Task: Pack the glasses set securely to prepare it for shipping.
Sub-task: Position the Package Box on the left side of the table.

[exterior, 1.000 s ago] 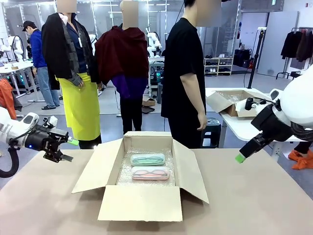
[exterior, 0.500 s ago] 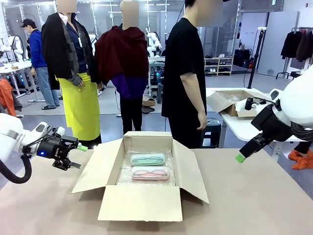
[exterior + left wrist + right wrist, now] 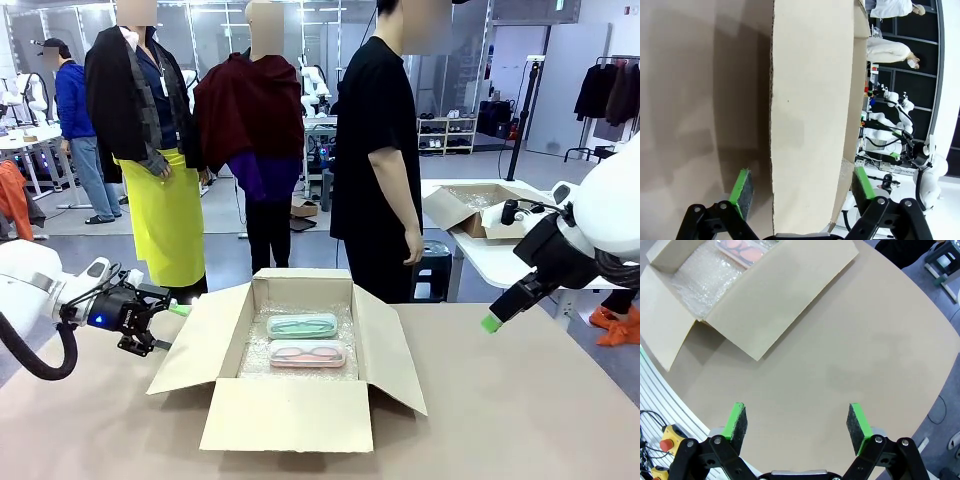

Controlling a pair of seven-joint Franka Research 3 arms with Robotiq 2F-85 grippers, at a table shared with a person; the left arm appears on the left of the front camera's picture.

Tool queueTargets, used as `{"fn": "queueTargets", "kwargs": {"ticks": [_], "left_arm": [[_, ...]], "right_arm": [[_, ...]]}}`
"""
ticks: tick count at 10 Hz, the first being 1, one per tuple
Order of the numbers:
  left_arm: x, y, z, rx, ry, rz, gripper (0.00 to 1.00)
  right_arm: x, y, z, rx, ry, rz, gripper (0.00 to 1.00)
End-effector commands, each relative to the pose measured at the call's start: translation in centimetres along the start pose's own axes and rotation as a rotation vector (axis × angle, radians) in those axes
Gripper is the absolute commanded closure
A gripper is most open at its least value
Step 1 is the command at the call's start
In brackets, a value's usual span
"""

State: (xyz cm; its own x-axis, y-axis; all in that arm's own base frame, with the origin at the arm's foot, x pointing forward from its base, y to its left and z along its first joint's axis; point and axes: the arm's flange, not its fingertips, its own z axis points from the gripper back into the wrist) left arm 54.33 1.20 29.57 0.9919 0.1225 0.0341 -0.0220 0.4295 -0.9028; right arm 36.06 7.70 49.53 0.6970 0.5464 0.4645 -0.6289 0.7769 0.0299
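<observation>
Glasses set: pale pink case [image 3: 307,354] lies nearer and mint green case [image 3: 302,326] just beyond it, side by side on bubble wrap [image 3: 255,352] inside the open cardboard box [image 3: 288,412]. Left gripper [image 3: 163,326], jaws spread wide, straddles the box's left flap [image 3: 810,115]. Right gripper [image 3: 797,422], jaws equally wide and empty, hovers over the table [image 3: 520,420] at right. A person [image 3: 378,150] stands beyond.

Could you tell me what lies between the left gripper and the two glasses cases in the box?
In the front view, the box's open left flap stands between the left gripper and the mint case and pink case.
</observation>
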Motion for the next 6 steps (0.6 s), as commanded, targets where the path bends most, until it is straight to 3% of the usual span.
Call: {"fn": "queueTargets", "kwargs": {"ticks": [1, 6], "left_arm": [[0.80, -0.36, 0.07, -0.011, -0.029, 0.021, 0.00], [0.09, -0.05, 0.06, 0.000, -0.002, -0.001, 0.00]], "right_arm": [[-0.01, 0.08, 0.14, -0.007, -0.003, 0.000, 0.00], [-0.01, 0.08, 0.14, -0.007, -0.003, 0.000, 0.00]]}}
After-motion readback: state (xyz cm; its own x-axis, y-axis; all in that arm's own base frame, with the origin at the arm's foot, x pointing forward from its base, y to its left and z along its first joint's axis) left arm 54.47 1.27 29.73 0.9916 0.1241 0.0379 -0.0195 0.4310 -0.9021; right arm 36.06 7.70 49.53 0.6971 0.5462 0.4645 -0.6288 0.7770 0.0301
